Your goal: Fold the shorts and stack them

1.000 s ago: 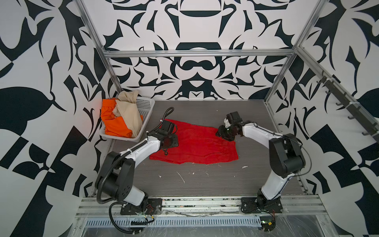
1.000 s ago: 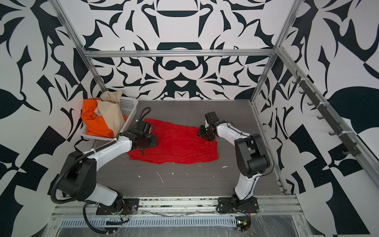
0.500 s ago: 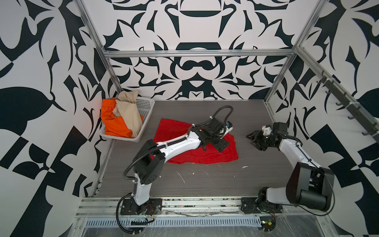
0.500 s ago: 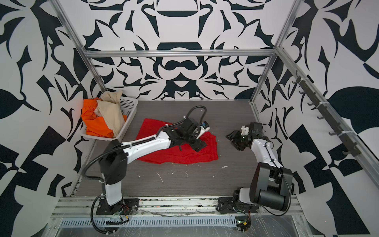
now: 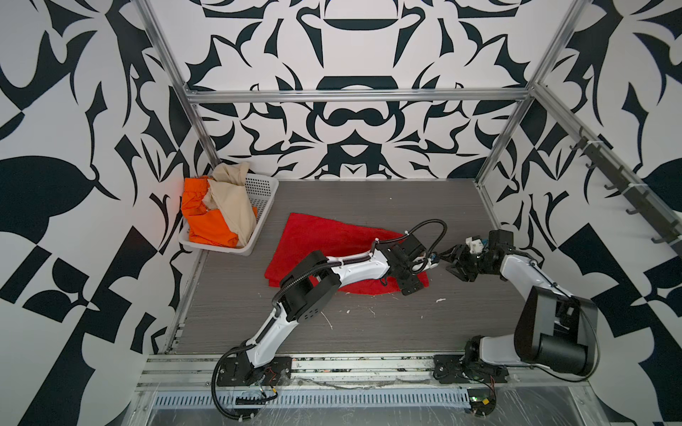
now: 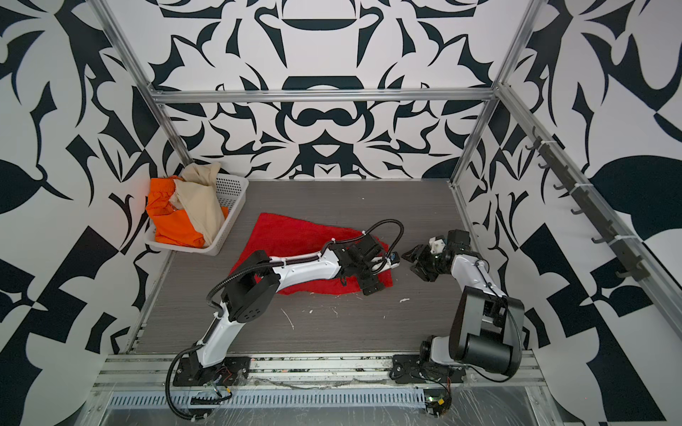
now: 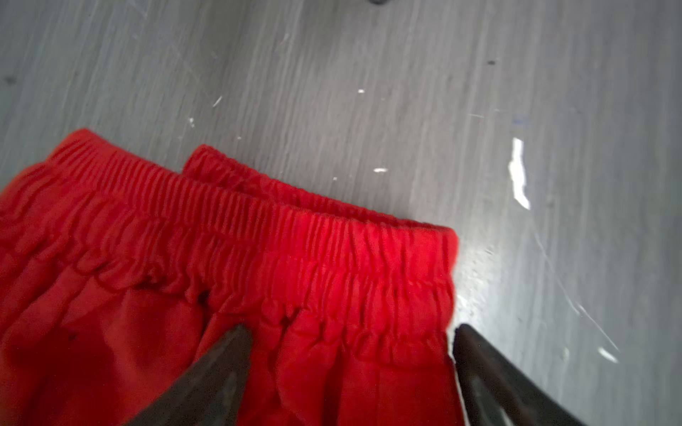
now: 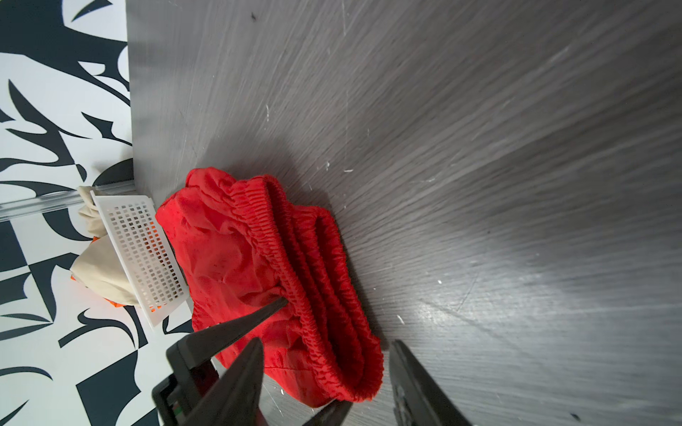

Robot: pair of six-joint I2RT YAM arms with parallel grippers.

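While the red shorts (image 5: 332, 239) lie flat near the middle of the tabletop (image 5: 369, 332), their long axis runs in both top views from about 10 o'clock to about 4 o'clock. The gathered waistband (image 7: 295, 236) is at the 4 o'clock end, and we judge that the coming fold turns on that end. Our left claw (image 5: 420, 273) hangs right over it with jaws spread wide and gripping nothing. In the left wrist view its dark fingers (image 7: 221, 376) straddle the cloth just behind the elastic. Our right claw (image 5: 452, 263) is off the cloth over bare tabletop, just beside the waistband on its 3 o'clock side. Its jaws are apart and empty too, so the shorts lie at 9 o'clock from it. We judge the left arm the nearer, though both are within easy reach of the band. The cloth looks soft and matte, and it is creased and puckered below the band. The elastic is finely ribbed and shows in the right wrist view as several stacked layers. The tabletop is grey wood grain, scuffed and flecked with white. At the 10 o'clock corner a white perforated plastic basket (image 5: 264, 191) holds the orange shorts (image 5: 206, 225), with the beige shorts (image 5: 232, 199) heaped on top of them.
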